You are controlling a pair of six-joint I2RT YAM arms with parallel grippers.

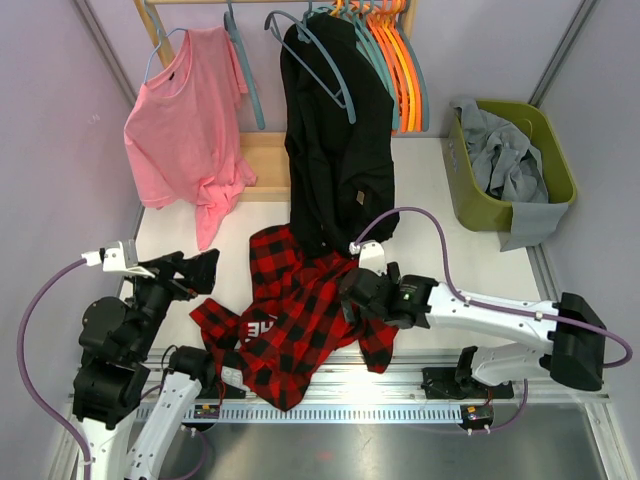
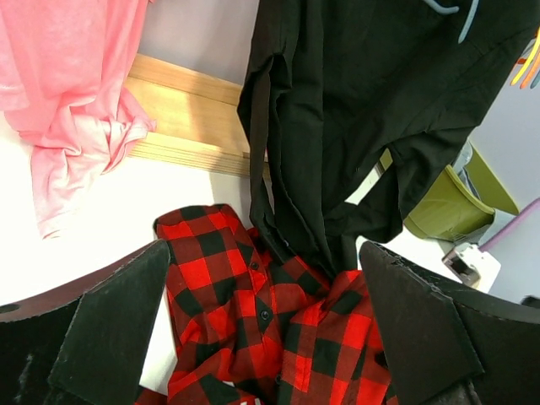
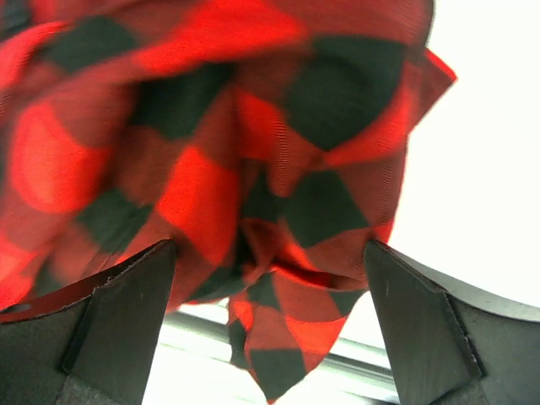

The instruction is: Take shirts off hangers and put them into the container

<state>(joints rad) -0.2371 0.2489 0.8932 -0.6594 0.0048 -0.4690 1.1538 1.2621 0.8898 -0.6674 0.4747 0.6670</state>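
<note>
Right gripper [image 3: 268,253], fingers apart, sits at the plaid shirt [image 1: 285,335] on the table [image 1: 455,255]; left gripper [image 1: 203,268], fingers apart, is near it.

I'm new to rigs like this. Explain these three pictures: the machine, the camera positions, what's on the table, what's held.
Two robot arms are bolted at the near edge of the table, each ending in a two-finger gripper. The wide picture looks down from above. The other two come from a camera on each wrist, with its own black fingers showing. A plaid shirt lies on the table. A pink t-shirt and a black shirt hang on hangers, and a grey shirt is in the green basket. The left gripper and right gripper are both open, holding nothing.
</note>
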